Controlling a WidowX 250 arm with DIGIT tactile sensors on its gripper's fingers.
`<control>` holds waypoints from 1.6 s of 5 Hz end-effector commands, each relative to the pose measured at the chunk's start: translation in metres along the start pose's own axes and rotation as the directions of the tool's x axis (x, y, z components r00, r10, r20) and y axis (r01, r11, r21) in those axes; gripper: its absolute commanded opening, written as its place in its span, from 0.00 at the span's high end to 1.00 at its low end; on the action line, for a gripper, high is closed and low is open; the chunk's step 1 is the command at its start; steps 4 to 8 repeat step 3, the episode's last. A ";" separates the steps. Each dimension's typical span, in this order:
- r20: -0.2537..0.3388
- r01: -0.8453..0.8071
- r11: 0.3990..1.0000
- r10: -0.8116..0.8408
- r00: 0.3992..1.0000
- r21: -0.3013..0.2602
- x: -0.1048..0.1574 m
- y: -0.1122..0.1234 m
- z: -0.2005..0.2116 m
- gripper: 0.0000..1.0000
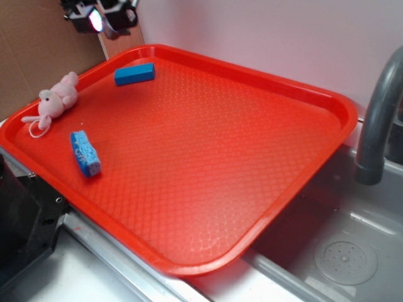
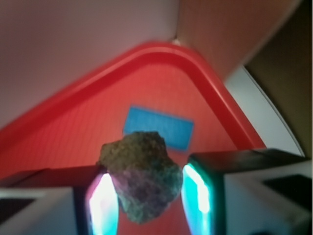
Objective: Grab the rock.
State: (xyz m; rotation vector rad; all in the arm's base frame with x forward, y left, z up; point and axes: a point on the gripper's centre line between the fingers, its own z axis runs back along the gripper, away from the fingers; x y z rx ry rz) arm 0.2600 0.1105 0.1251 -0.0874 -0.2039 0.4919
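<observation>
Up close, the wrist view shows the tool (image 2: 146,196) closed on the rock (image 2: 141,175): the lumpy brown-grey stone sits between the two glowing pads (image 2: 103,205), one on each side of it, and it hangs clear above the red tray (image 2: 73,132) with nothing under it but tray floor. The stone's surface is rough and irregular (with a faint purplish tint low down, probably from the pad lights).

Beyond the rock, lower in the scene, a blue block (image 2: 159,127) lies flat on the tray, near the tray's rounded corner. Past that corner rise a pale wall and a brown cardboard panel (image 2: 220,34).

From the exterior view, only a small dark part of the tool (image 1: 101,17) shows at the top edge, high above the far left corner of the tray (image 1: 340,110); the rock itself cannot be made out there. Under it on the tray lies the blue block (image 1: 134,73). Further toward the near left rim a pink plush bunny (image 1: 55,100) lies on its side, and just beside it, apart from it, a blue speckled sponge (image 1: 85,153) rests on the tray floor. The rest of the tray is bare textured red plastic. To the right of the tray stand a grey faucet (image 1: 378,119) and a grey sink basin (image 1: 346,258).
</observation>
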 end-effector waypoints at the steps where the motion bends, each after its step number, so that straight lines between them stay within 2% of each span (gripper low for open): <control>1: 0.013 0.237 0.971 -0.237 0.971 0.005 -0.027 -0.007 0.085 1.00; 2: 0.090 0.353 0.935 -0.354 0.931 0.026 -0.055 -0.013 0.109 1.00; 3: 0.047 0.350 0.936 -0.348 0.936 -0.031 -0.049 0.002 0.124 1.00; 8: 0.047 0.350 0.936 -0.348 0.936 -0.031 -0.049 0.002 0.124 1.00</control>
